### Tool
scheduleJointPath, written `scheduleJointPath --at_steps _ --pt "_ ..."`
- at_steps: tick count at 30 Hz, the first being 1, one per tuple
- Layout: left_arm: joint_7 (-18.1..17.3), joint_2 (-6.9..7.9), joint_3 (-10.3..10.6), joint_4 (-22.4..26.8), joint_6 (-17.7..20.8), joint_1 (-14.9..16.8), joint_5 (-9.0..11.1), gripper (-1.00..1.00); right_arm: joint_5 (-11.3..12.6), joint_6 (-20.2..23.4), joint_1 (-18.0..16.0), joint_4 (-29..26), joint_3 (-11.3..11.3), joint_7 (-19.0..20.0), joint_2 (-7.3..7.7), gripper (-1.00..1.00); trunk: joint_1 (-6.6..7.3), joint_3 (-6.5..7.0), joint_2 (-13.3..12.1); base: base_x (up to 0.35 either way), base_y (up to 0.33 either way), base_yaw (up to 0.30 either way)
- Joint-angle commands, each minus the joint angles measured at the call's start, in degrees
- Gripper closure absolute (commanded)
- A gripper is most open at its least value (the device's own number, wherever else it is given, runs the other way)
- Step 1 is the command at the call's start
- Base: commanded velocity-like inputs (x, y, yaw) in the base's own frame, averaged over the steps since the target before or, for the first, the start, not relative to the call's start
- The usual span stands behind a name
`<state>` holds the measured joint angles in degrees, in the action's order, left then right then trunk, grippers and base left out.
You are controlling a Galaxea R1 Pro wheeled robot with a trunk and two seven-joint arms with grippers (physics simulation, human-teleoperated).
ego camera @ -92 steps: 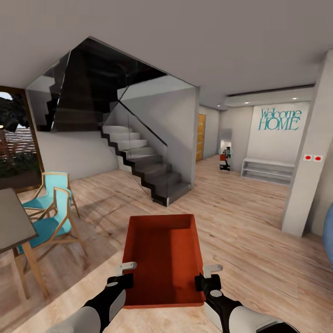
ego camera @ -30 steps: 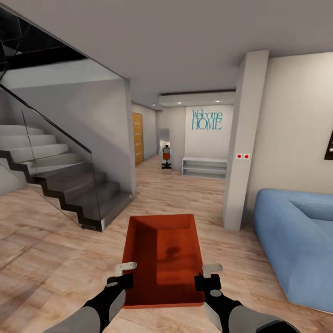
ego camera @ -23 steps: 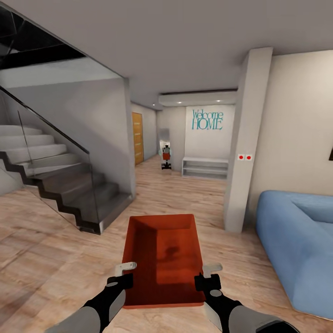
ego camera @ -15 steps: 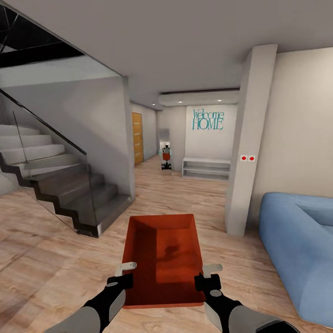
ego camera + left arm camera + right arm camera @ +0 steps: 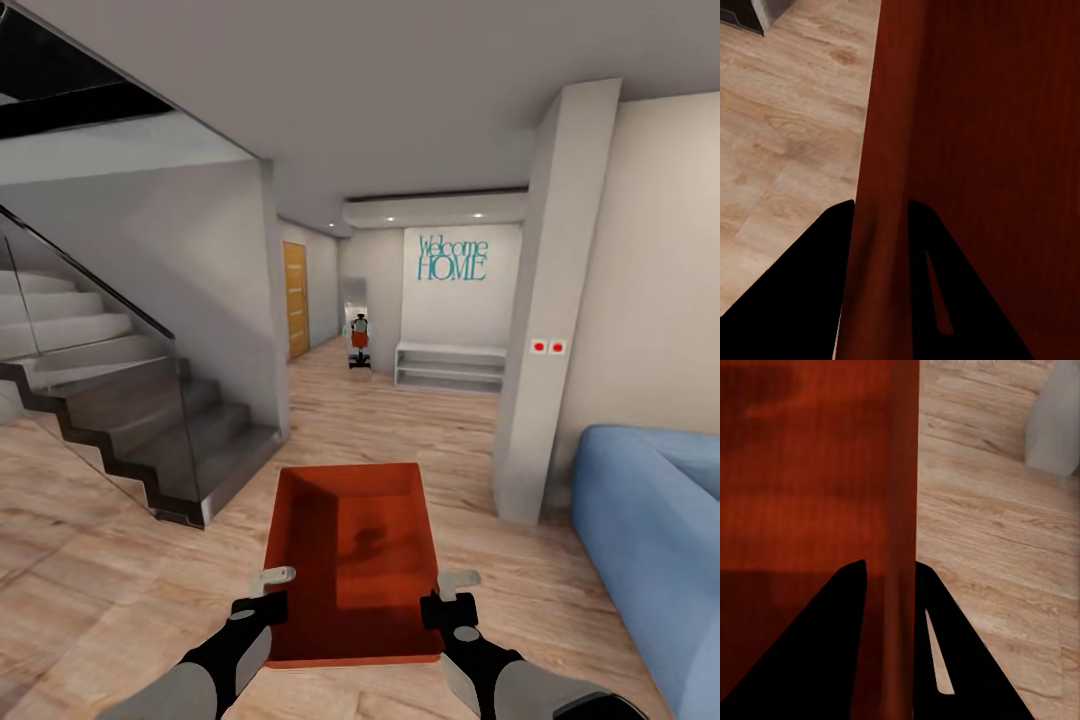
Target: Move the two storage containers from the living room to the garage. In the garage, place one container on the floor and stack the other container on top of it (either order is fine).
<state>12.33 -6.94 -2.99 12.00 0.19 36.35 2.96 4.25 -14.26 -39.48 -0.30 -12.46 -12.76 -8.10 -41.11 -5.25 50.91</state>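
Head view | my left gripper (image 5: 268,592) and right gripper (image 5: 446,594) clamp opposite walls of storage container (image 5: 352,560) | level for carrying down hallway

Orange-red storage container (image 5: 355,560) held level above the light wood plank floor (image 5: 90,560) of the living room.

It sits at the lower centre of the head view, an open-topped rectangular bin with thin straight walls and an empty flat bottom, long axis pointing away from the camera. Its left wall (image 5: 881,187) and right wall (image 5: 902,510) are each clamped between dark fingers near the close end.
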Motion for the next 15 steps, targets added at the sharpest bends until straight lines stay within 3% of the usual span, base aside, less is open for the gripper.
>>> scheduleJointPath --at_steps 1,15 --pt "-4.42 0.26 2.81 -0.04 0.08 -0.05 0.91 1.00 -0.39 0.02 -0.64 -0.49 3.58 0.11 0.10 1.00 -0.04 -0.10 0.07 0.326 0.000 0.000" --pt "-4.42 0.26 2.77 -0.04 0.08 -0.05 0.91 1.00 -0.39 0.02 -0.67 -0.49 3.58 0.11 0.11 1.00 -0.04 -0.10 0.07 0.326 0.000 0.000"
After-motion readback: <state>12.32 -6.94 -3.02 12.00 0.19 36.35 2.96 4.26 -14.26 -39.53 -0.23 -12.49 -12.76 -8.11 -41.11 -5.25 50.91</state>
